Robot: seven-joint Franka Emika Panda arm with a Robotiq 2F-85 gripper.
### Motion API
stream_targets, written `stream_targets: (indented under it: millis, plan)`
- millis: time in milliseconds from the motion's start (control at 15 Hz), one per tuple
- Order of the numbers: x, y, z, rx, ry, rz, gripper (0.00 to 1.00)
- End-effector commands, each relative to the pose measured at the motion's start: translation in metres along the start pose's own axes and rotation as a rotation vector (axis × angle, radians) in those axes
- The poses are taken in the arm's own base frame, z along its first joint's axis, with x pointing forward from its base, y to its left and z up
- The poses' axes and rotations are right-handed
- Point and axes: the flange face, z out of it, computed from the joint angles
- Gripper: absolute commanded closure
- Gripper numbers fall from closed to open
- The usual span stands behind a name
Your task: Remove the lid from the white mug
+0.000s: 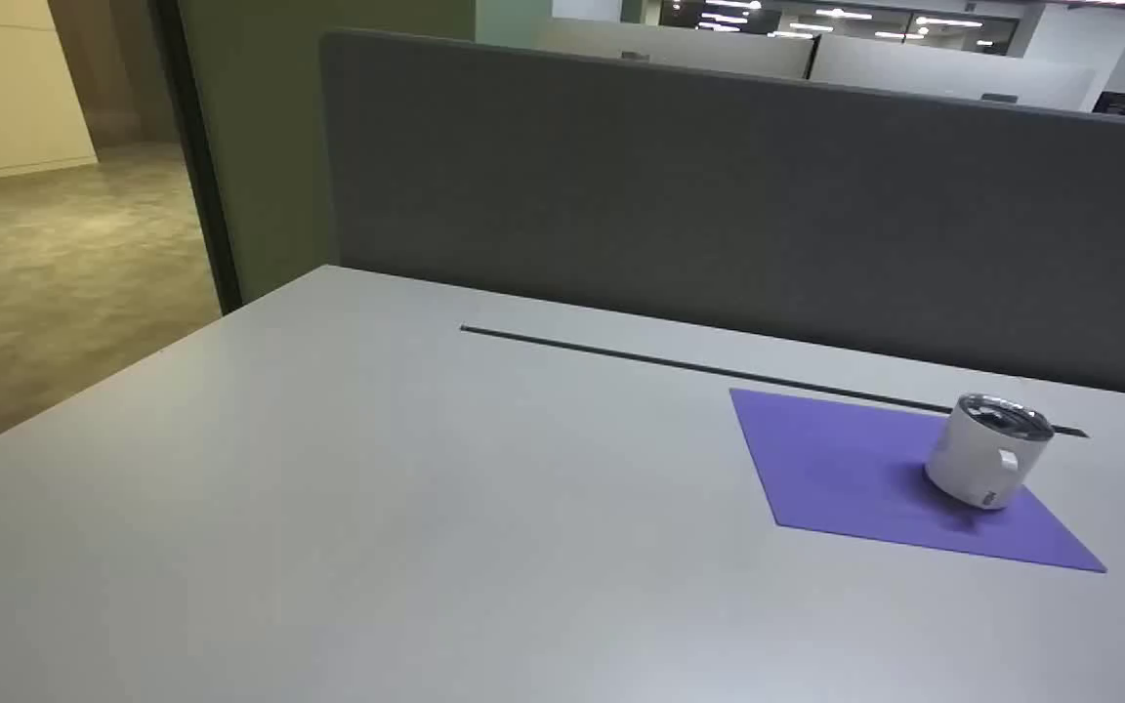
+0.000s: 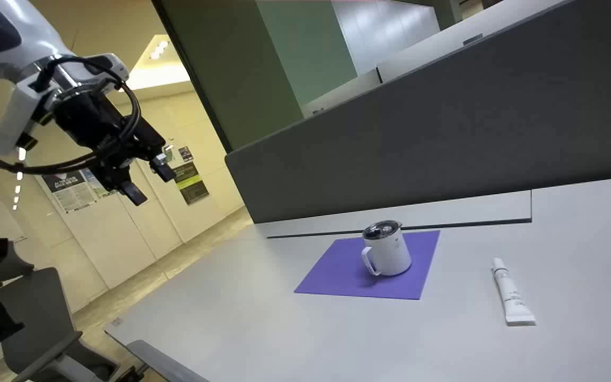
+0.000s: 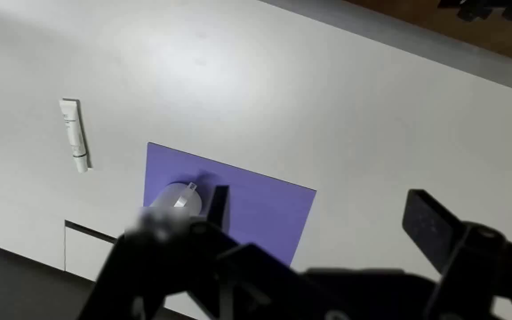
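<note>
One white mug (image 1: 968, 467), a smooth short cylinder with a looped handle, stands upright on the thin purple mat (image 1: 831, 459). Its round, glossy dark lid (image 1: 1007, 417) sits over the mouth; what lies beneath cannot be told. Beside the mat, a white tube (image 2: 512, 294), flattened at one end, lies on the smooth counter (image 2: 284, 339). Its print is too small to read, like the dark mark (image 1: 989, 498) low on the mug. The jaws are spread wide, higher than the mat and well apart.
</note>
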Motion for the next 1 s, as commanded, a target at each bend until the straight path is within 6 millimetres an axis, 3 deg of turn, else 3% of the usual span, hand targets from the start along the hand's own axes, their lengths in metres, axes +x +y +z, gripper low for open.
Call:
stream_targets:
  millis: [0, 600, 933]
  plan:
    - [0.0, 0.0, 0.0, 0.0, -0.003, 0.0, 0.0]
    - [0.0, 0.0, 0.002, 0.002, -0.011, -0.001, 0.0]
    - [0.064, 0.052, 0.005, -0.023, 0.067, -0.007, 0.0]
